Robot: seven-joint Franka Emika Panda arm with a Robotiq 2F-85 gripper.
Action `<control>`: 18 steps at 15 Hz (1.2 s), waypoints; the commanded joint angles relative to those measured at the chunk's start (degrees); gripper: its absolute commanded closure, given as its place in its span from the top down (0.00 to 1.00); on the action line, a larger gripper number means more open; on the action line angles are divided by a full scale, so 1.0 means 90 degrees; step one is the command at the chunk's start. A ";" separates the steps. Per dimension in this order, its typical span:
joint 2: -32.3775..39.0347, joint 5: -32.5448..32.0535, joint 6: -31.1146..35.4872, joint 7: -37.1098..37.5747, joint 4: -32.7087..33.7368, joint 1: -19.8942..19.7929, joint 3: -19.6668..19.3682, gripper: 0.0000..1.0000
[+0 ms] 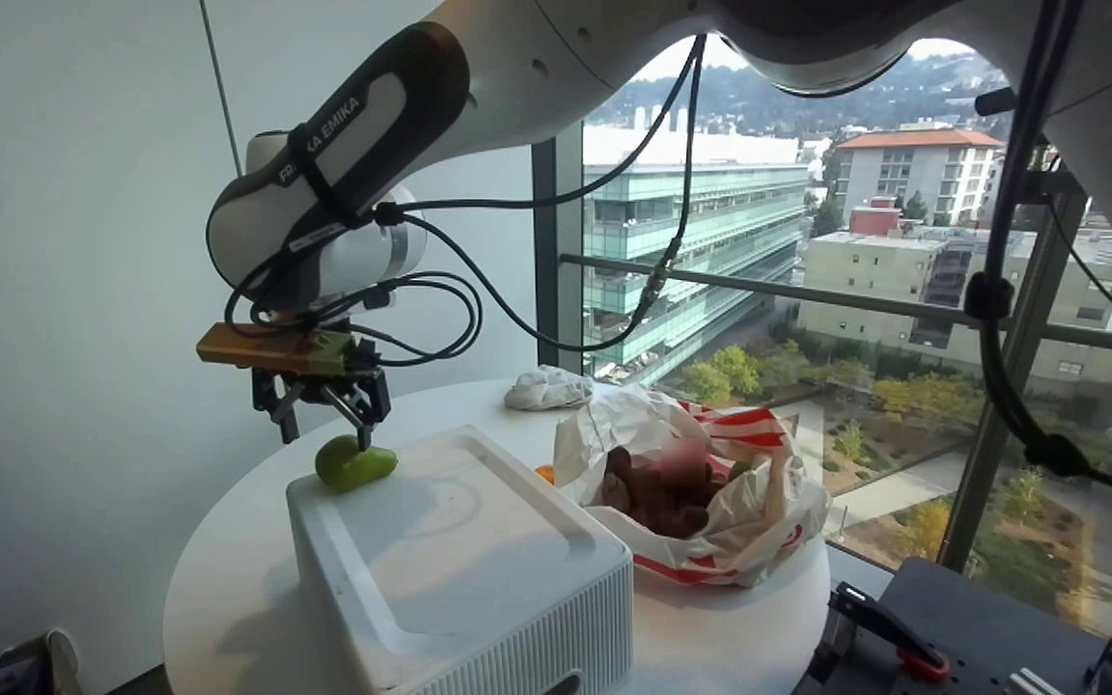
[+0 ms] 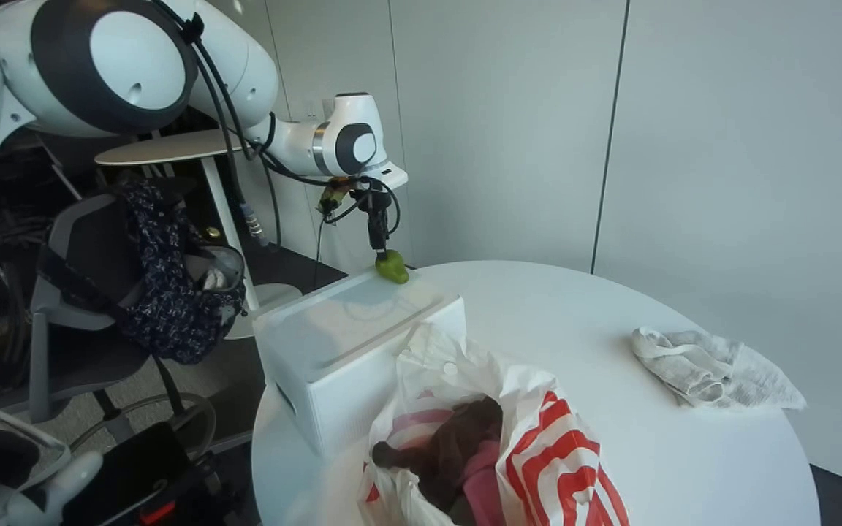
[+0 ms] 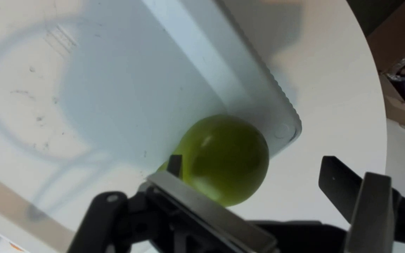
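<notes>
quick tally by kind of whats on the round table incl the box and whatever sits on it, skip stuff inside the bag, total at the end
green pear: 1
white box: 1
striped plastic bag: 1
crumpled white cloth: 1
total: 4
not counted: an orange patch beside the bag, too hidden to name

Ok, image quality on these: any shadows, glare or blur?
Wrist view: broad shadow across the white box, small highlight on the green fruit. In an exterior view: window washed out toward its top, blurred patch inside the plastic bag. In an exterior view, the chair stands in dim light.
</notes>
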 commanded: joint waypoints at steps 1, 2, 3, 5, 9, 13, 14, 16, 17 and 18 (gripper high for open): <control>0.0397 -0.0103 -0.0397 0.0224 0.0661 0.0072 -0.0073 1.00; 0.0451 -0.0070 -0.0474 0.0234 0.0741 0.0060 -0.0059 1.00; 0.0496 -0.0079 -0.0581 0.0266 0.0809 0.0074 -0.0065 1.00; 0.0562 -0.0125 -0.0835 0.0320 0.0939 0.0107 -0.0089 1.00; 0.0651 -0.0237 -0.1102 0.0415 0.1116 0.0114 -0.0111 1.00; 0.0731 -0.0292 -0.1115 0.0461 0.1095 0.0076 -0.0125 1.00; 0.0751 -0.0273 -0.1113 0.0467 0.1075 0.0060 -0.0127 1.00; 0.0784 -0.0285 -0.1106 0.0427 0.1051 0.0053 -0.0137 0.77; 0.0792 -0.0288 -0.1093 0.0428 0.1042 0.0057 -0.0145 0.74; 0.0779 -0.0270 -0.1085 0.0423 0.1028 0.0048 -0.0137 0.66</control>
